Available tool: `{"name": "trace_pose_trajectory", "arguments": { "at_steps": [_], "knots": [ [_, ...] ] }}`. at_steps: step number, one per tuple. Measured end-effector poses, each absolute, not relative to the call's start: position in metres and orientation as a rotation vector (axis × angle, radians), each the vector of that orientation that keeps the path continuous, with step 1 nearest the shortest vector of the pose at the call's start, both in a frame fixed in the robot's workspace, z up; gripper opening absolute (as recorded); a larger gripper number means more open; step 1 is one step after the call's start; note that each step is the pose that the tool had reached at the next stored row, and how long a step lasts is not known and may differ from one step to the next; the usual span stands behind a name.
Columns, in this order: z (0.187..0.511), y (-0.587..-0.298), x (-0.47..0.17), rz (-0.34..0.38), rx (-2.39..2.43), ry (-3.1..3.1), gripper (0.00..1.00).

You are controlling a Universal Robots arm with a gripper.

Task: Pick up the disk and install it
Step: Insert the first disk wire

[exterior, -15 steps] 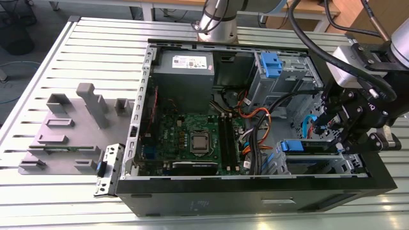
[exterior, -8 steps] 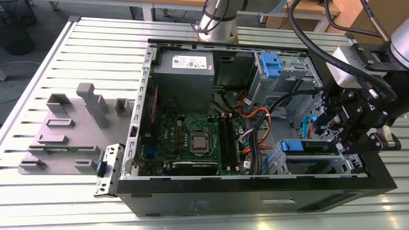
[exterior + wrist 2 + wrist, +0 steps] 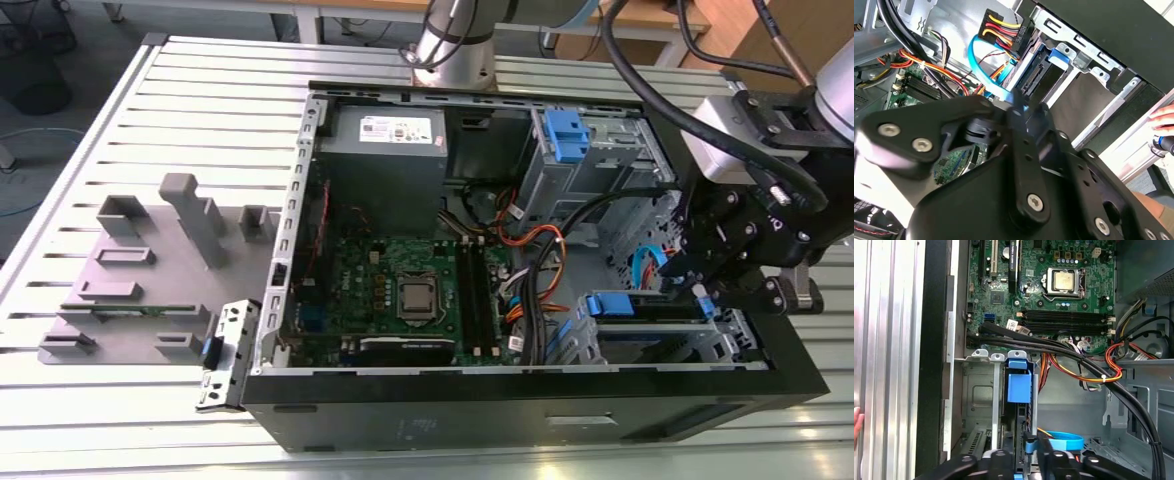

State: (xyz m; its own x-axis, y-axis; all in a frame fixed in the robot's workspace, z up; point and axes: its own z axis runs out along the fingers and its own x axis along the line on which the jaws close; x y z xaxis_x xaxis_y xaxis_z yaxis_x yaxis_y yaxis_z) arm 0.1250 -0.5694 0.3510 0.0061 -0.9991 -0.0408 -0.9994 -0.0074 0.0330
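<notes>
The disk [image 3: 625,304] stands on edge in the drive bay at the front corner of the open computer case, on the exterior view's right. Its blue carrier tab [image 3: 1019,387] points toward the motherboard, and its dark connector edge [image 3: 1036,75] sits between the bay's metal rails. My gripper [image 3: 697,292] hangs just over the bay's outer end. In both wrist views the black fingers [image 3: 1046,452] sit close together on the blue end of the carrier, so the gripper [image 3: 1035,445] [image 3: 1019,107] is shut on it.
A black and coloured cable bundle [image 3: 1069,352] crosses close beside the bay, with a blue ribbon cable [image 3: 1064,440] looped near the fingers. A second blue bracket [image 3: 566,135] sits in the upper bay beside the grey power supply [image 3: 387,135]. A person's hand [image 3: 1166,117] rests outside the case wall.
</notes>
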Motion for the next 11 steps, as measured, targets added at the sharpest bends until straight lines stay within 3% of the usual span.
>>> {"name": "trace_pose_trajectory", "arguments": {
  "at_steps": [1, 3, 11],
  "knots": [
    [0.3510, -0.5694, 0.1250, 0.082, -2.224, 2.209, 0.30],
    [0.3509, -0.5694, 0.1250, 0.082, -2.224, 2.209, 0.18],
    [0.3508, -0.5694, 0.1250, 0.082, -2.224, 2.209, 0.16]
  ]
}}
